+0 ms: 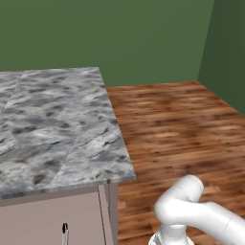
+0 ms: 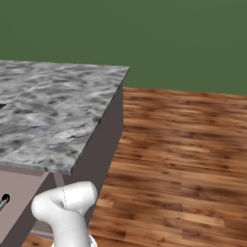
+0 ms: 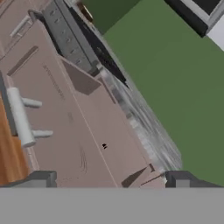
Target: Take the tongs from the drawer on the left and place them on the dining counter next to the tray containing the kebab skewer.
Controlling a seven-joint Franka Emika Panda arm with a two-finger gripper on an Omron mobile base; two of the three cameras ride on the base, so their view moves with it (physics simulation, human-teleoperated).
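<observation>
In the left base view, the dining counter (image 1: pixel 52 124) spreads its veined marble above a taupe cabinet front, beside the wooden floor (image 1: pixel 182 129). The right base view shows the same corner. In the hand view, the gripper (image 3: pixel 109 178) is spread open before the drawer (image 3: pixel 74 131) and its bar handle (image 3: pixel 19 116); no tongs visible.

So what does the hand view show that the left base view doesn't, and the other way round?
Hand view: the gripper, its fingertips wide apart with nothing between them, facing a mauve-grey drawer front with the whole length of its silver bar handle.
Left base view: the veined marble top of the dining counter seen from above, the wood floor running to the corner of the room, and the arm's white elbow.
Both: the counter's taupe cabinet base and the green wall.
</observation>
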